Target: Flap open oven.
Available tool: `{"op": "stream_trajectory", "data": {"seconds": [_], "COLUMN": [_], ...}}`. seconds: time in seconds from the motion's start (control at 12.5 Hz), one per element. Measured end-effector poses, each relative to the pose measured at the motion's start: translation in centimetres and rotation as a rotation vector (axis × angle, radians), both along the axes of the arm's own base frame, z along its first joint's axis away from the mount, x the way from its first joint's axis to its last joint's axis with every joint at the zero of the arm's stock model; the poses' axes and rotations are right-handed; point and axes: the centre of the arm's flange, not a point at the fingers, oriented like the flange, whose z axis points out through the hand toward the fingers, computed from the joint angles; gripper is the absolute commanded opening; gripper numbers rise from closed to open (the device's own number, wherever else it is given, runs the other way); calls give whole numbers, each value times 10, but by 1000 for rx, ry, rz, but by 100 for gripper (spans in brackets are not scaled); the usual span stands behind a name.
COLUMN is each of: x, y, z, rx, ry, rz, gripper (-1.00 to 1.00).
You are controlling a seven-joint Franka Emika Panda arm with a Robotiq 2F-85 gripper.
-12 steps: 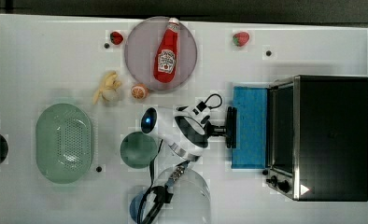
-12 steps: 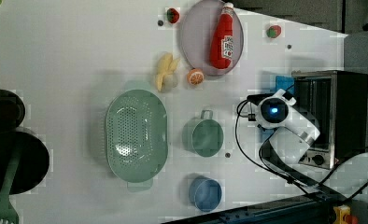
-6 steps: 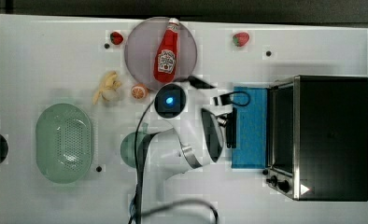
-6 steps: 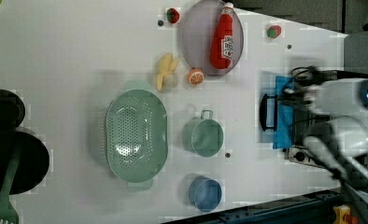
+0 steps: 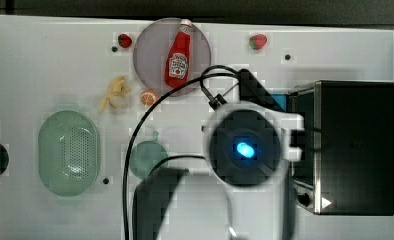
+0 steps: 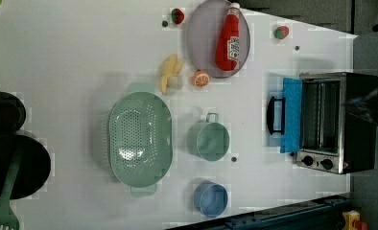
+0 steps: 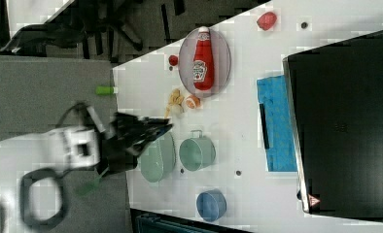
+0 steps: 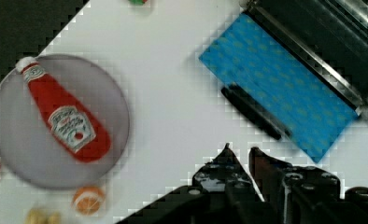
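While the gripper hangs high above the white table, jaws nearly together and holding nothing, the oven sits at about three o'clock from them, its blue door folded down flat.

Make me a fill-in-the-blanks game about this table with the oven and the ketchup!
1. The oven door lies folded ____.
2. The ketchup bottle lies on a round ____.
3. The colour of the oven door is ____.
4. Beside the banana sits a slice of ____.

Missing words: open; plate; blue; orange
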Motion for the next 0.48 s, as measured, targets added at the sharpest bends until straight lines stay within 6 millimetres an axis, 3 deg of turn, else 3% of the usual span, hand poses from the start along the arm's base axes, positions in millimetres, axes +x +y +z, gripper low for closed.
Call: {"op": "stream_trajectory", "data": {"seconds": [0.24, 0.32, 0.48], "x": [-24, -27, -30], "y": [-9, -10, -9], "z": [81, 100, 119], "rx": [79, 77, 73], "ry": [6, -17, -28], "rz": [-51, -50, -49], "gripper": [-65, -65, -65]}}
